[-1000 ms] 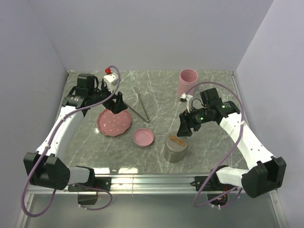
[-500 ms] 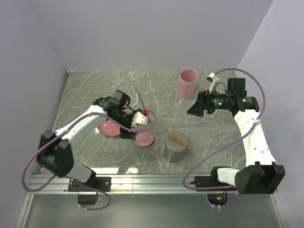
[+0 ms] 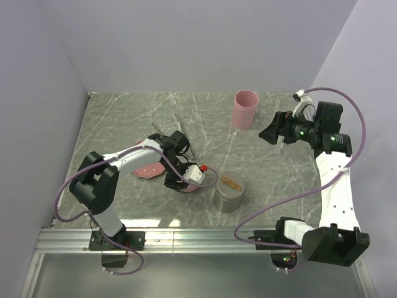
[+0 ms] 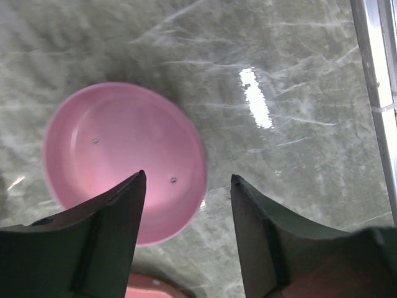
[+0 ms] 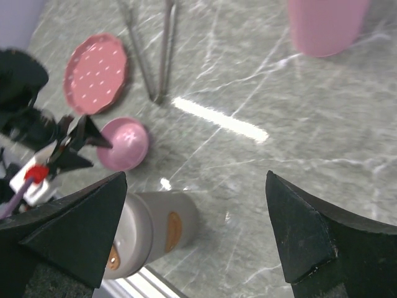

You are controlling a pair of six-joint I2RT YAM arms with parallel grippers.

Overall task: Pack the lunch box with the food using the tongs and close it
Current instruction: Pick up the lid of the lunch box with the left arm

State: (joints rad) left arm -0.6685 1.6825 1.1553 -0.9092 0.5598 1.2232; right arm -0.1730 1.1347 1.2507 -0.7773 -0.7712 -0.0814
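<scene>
The desk [image 4: 298,74] looks like grey stone, smooth and shiny, with a bright glare. Under the left end effector [image 4: 188,183], the pink lid [image 4: 111,155] is smooth, glossy plastic. That end effector's fingers [image 4: 105,230] are dull black. Ahead of the right end effector [image 5: 196,175], the tongs [image 5: 165,49] are shiny silver metal, and the grey lunch box [image 5: 155,230] looks dull.

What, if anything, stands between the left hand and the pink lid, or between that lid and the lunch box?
Nothing visible. The left hand hovers open directly over the pink lid, and only bare table separates the lid from the lunch box.
</scene>
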